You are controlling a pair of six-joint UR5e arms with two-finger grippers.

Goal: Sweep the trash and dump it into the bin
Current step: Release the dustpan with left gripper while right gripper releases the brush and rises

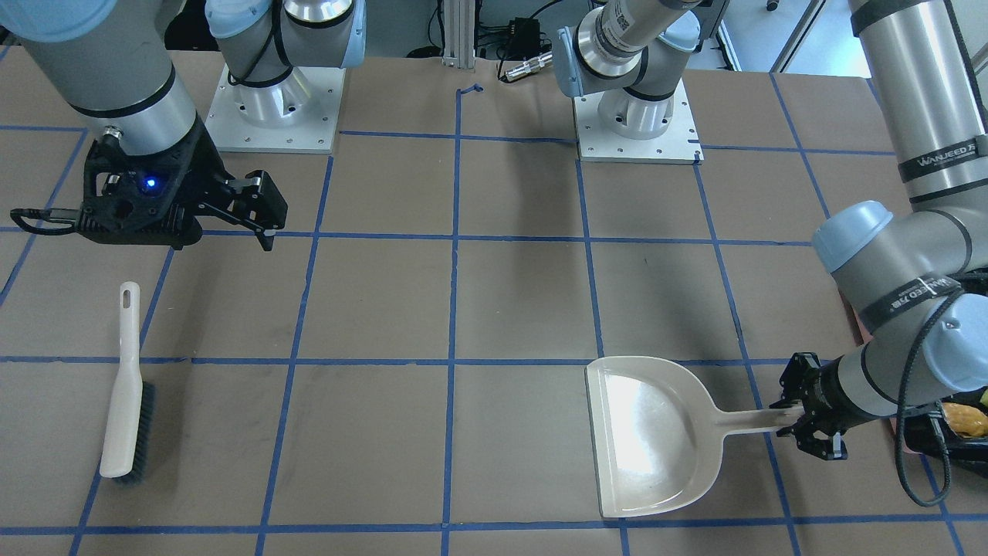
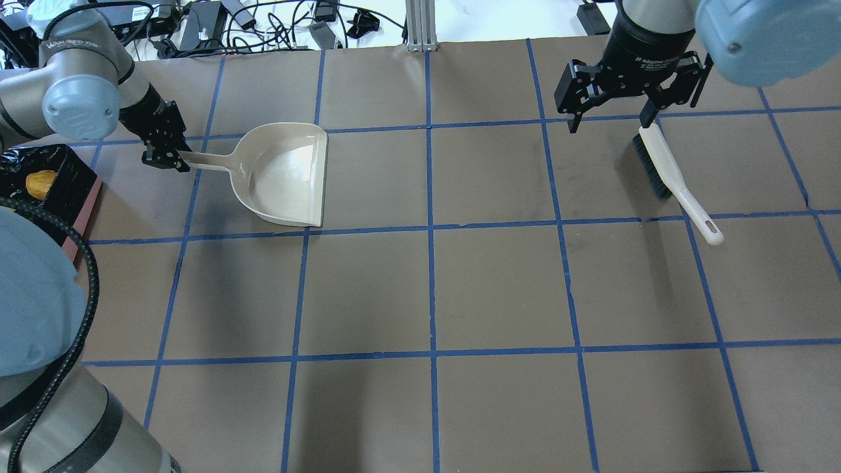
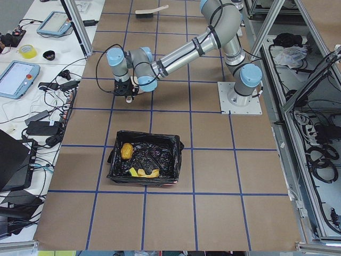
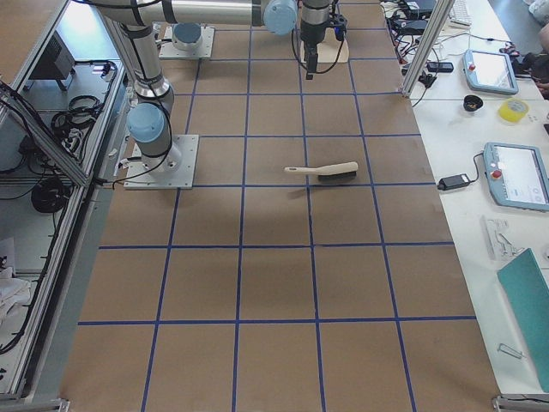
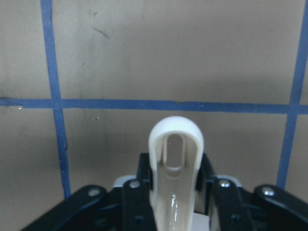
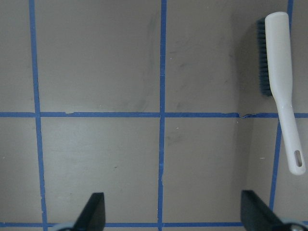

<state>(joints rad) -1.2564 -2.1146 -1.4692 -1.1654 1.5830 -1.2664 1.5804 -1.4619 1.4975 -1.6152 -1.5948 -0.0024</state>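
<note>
Three pieces of trash (image 3: 126, 151) lie inside the bin (image 3: 176, 160), near the handle end of the dustpan (image 1: 656, 432), whose handle the left gripper (image 1: 789, 419) pinches, while the right gripper (image 2: 610, 115), fingers spread and empty, hangs near the brush (image 2: 663, 171), well apart from the dustpan.

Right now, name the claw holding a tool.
The left claw, shut on the handle of the dustpan; the right claw is open, empty, the brush untouched.

Beige dustpan (image 1: 656, 432), white brush (image 1: 123, 394), brown table (image 1: 370, 301) with blue tape (image 1: 451, 309)
</note>
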